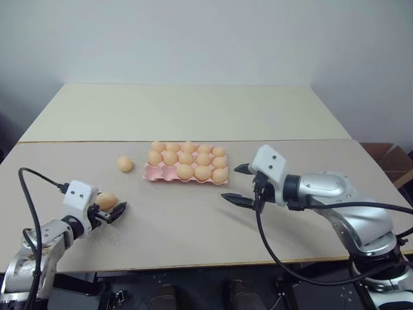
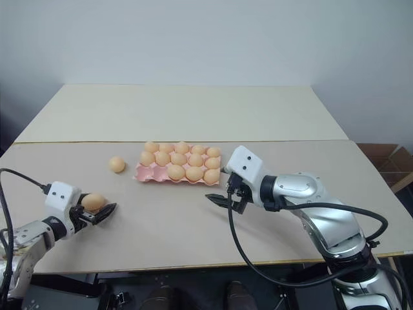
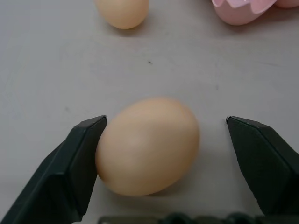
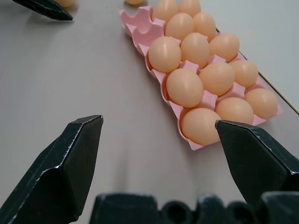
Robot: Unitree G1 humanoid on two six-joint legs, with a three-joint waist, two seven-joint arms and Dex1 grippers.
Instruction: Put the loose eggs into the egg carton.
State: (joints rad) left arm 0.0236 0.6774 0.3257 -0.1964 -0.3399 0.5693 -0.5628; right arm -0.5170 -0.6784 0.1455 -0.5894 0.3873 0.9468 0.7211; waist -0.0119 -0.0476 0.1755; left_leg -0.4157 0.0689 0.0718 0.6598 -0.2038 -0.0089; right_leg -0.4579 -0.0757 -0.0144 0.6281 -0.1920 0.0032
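Note:
One loose egg (image 3: 147,144), pale orange-tan, lies on the table between the fingers of my left gripper (image 1: 115,208), near the front left. The gripper is open: one finger (image 3: 79,158) touches the egg, the other stands a little apart from it. A second loose egg (image 1: 125,164) rests just left of the egg carton (image 1: 157,172). The pink carton holds several eggs, and its front left cups are bare. My right gripper (image 1: 233,183) hovers open and empty just right of the carton's near right corner.
A second, cream table (image 1: 187,110) adjoins the far edge. A cardboard box (image 1: 389,161) sits off the right side. Black cables hang from both arms near the front edge (image 1: 193,263). Bare tabletop lies between the two grippers.

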